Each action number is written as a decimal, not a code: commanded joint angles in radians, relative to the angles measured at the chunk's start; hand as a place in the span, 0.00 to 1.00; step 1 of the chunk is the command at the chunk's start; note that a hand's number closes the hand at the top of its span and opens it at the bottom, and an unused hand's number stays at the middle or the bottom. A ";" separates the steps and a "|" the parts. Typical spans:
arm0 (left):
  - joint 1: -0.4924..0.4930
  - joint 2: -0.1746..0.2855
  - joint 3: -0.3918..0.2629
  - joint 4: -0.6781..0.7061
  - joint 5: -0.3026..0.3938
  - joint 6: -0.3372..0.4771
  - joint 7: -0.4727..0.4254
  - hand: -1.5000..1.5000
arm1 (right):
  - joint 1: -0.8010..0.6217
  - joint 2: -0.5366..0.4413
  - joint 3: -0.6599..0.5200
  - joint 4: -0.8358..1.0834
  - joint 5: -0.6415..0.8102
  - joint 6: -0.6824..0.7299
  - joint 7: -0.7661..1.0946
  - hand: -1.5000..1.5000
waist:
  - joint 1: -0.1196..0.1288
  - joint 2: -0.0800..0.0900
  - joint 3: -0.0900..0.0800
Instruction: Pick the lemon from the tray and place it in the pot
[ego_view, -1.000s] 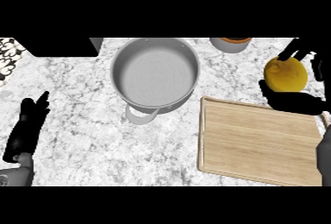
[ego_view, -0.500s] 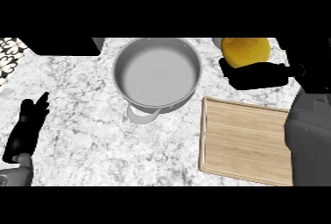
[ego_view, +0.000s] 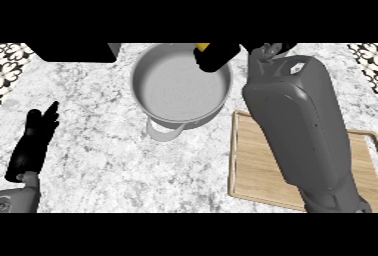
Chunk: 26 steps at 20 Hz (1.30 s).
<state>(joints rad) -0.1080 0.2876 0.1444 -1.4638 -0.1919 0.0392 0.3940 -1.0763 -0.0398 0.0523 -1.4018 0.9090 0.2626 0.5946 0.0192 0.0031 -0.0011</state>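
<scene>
The right hand (ego_view: 219, 56) is grasping the lemon (ego_view: 201, 47) in its fingers above the 1 o'clock rim of the pot (ego_view: 177, 85). The left hand (ego_view: 31, 147) is resting, fingers released, on the tabletop (ego_view: 96, 165) at 8 o'clock, the wooden tray (ego_view: 255, 170) lying at 4 o'clock.

Speckled marble counter (ego_view: 111, 150), grey pot (ego_view: 173, 85) toward its back, wooden tray (ego_view: 255, 165) at right

The pot (ego_view: 177, 87) stands on the table (ego_view: 103, 150), toward the rear. The tray (ego_view: 255, 170) lies just right of it, nearer the front. The right hand (ego_view: 218, 55) holds the lemon (ego_view: 201, 47) over the pot's far rim. The left hand (ego_view: 33, 145) rests at the table's left.
</scene>
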 joint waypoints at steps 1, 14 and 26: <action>-0.020 -0.007 0.009 0.047 -0.014 0.017 -0.021 0.50 | -0.042 0.038 0.032 0.193 -0.005 -0.080 -0.038 1.00 | 0.001 0.003 0.000; -0.044 -0.021 -0.004 0.087 -0.033 0.016 -0.061 0.50 | -0.092 0.040 0.083 0.607 -0.339 -0.385 -0.130 0.00 | 0.028 0.011 0.000; -0.008 0.013 0.041 0.051 0.002 -0.014 -0.045 0.50 | -0.024 -0.003 -0.132 0.533 -0.553 -0.675 -0.347 0.00 | -0.008 -0.001 0.002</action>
<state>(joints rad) -0.1230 0.2776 0.1598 -1.4096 -0.2074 0.0423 0.3453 -1.1236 -0.0100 -0.0093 -0.8427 0.4009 -0.3738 0.3013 0.0301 0.0076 0.0000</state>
